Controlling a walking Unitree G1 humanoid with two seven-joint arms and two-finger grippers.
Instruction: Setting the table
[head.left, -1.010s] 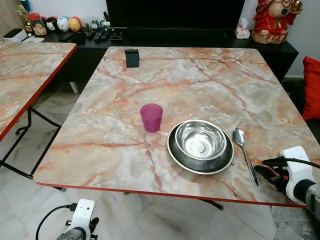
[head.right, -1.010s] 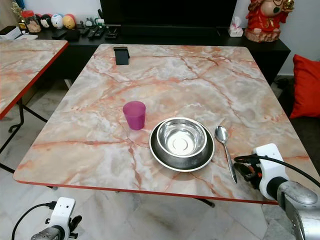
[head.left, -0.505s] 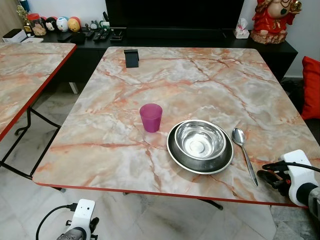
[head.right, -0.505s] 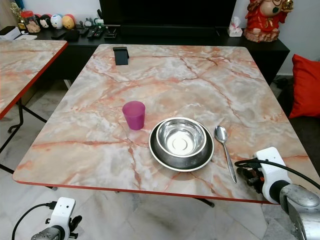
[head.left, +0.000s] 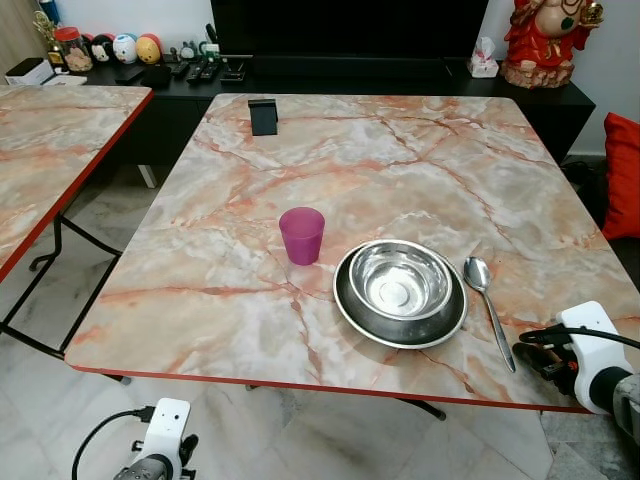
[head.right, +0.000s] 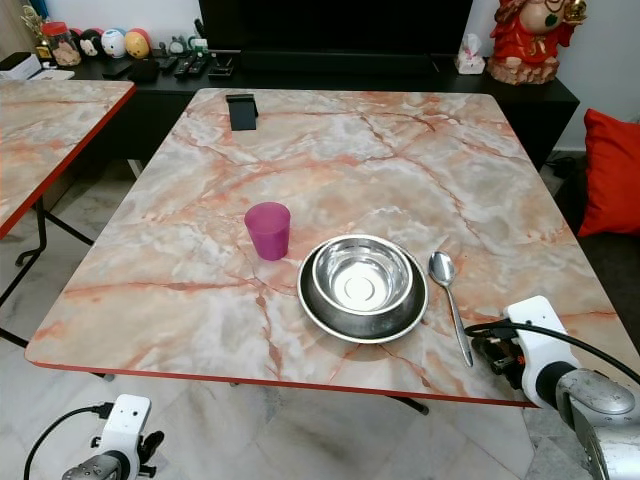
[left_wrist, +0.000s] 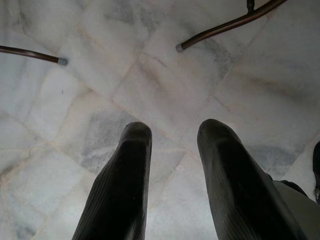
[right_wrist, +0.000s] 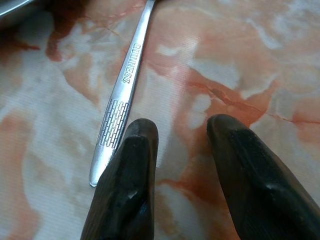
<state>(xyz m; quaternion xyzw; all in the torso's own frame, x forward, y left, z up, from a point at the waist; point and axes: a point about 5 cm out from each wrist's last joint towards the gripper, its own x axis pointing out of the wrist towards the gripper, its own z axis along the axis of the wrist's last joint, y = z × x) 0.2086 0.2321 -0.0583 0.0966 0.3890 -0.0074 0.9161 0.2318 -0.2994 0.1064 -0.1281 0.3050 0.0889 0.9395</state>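
A purple cup (head.left: 302, 235) stands on the marble table (head.left: 350, 150). To its right, a steel bowl (head.left: 401, 280) sits in a dark plate (head.left: 348, 300). A metal spoon (head.left: 488, 305) lies right of the plate, handle toward the near edge. My right gripper (head.left: 530, 352) hovers low over the table just right of the handle's end. It is open, and in the right wrist view the spoon handle (right_wrist: 122, 95) lies beside one finger (right_wrist: 132, 170), with nothing between the two. My left gripper (left_wrist: 172, 135) hangs open above the tiled floor; its wrist (head.left: 162, 430) is below the table's near edge.
A second marble table (head.left: 50, 150) stands to the left with a floor gap between. A small black stand (head.left: 263, 115) sits at the table's far side. Behind are a dark console (head.left: 400, 75), a red figurine (head.left: 545, 40) and a red cushion (head.left: 625, 175) to the right.
My right gripper has drawn back slightly from the spoon toward the table's near edge. The cup, bowl and spoon lie where they were.
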